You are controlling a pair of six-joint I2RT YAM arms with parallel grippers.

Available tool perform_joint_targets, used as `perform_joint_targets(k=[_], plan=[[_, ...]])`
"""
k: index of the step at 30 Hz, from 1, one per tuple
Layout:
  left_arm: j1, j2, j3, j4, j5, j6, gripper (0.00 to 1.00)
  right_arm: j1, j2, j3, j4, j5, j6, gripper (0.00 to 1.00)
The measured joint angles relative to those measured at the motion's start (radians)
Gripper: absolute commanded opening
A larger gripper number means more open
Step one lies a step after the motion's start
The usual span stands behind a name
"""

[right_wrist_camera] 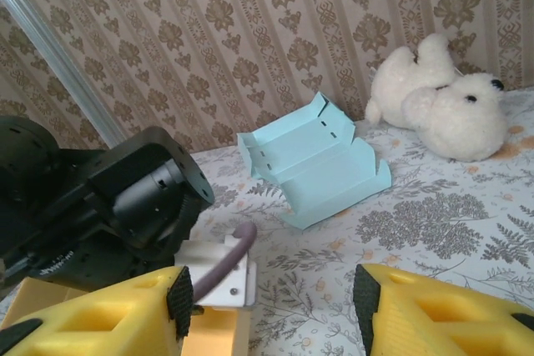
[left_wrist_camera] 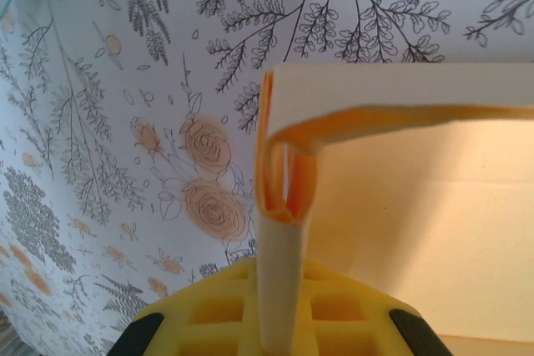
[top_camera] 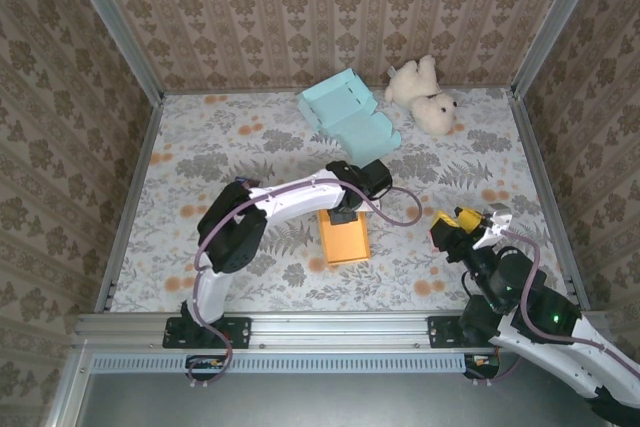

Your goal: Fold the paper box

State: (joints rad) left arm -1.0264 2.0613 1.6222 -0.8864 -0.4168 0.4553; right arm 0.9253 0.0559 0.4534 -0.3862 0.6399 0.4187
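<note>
A: Where's the box it's meant to fold?

B: The orange paper box [top_camera: 344, 239] lies mid-table, right under the left gripper [top_camera: 345, 212]. The wrist camera shows that gripper clamped on 1 upright side wall [left_wrist_camera: 279, 264], pinched edge-on.

A: And the other arm?

B: The right gripper [top_camera: 478, 225] hangs over the near right side of the table, well apart from the box. Its jaws are parted about halfway with nothing between them.

A: How would that card behave, you think?

B: Light, I'd guess, and thin. The top flap [left_wrist_camera: 400, 118] curls over in a soft bend. It looks stiff along the creases but easy to crumple or tear if squeezed mid-panel. I'd take it by a wall edge close to a fold line, as the left one does. I'd also have something press the base down, since it may slide on the patterned tabletop [top_camera: 200, 147].

A: Any print on it? A brand?

B: None I can read. It's plain orange outside and paler inside. The blue box [top_camera: 350, 115] at the back and the white plush bear [top_camera: 425, 95] beside it carry no writing either.
</note>
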Motion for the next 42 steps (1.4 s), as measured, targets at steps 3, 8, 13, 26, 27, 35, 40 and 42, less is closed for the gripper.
perform_joint_targets(k=[3, 8, 13, 26, 27, 35, 40, 42], plan=[[0.0, 0.039, 0.003, 0.022, -0.024, 0.014, 0.0, 0.0, 0.0, -0.003, 0.0, -0.003, 0.001, 0.56], [0.01, 0.098, 0.016, 0.05, -0.031, 0.029, 0.0, 0.0, 0.0, -0.009, 0.001, -0.01, 0.005, 0.56], [0.043, 0.13, 0.036, 0.079, -0.022, 0.032, 0.0, 0.0, 0.006, -0.011, 0.001, -0.019, 0.005, 0.56], [0.117, 0.171, 0.109, 0.079, 0.022, 0.032, 0.04, 0.0, 0.036, -0.024, 0.01, -0.024, 0.008, 0.56], [0.119, 0.171, 0.113, 0.076, 0.024, 0.032, 0.05, 0.0, 0.038, -0.024, 0.012, -0.024, 0.008, 0.56], [0.118, 0.171, 0.117, 0.081, 0.029, 0.032, 0.27, 0.0, 0.043, -0.024, 0.02, -0.024, 0.008, 0.56], [0.111, 0.165, 0.119, 0.089, 0.026, 0.035, 0.41, 0.0, 0.044, -0.026, 0.02, -0.024, 0.008, 0.56], [0.105, 0.155, 0.12, 0.092, 0.02, 0.035, 0.42, 0.0, 0.045, -0.026, 0.02, -0.024, 0.008, 0.57]])
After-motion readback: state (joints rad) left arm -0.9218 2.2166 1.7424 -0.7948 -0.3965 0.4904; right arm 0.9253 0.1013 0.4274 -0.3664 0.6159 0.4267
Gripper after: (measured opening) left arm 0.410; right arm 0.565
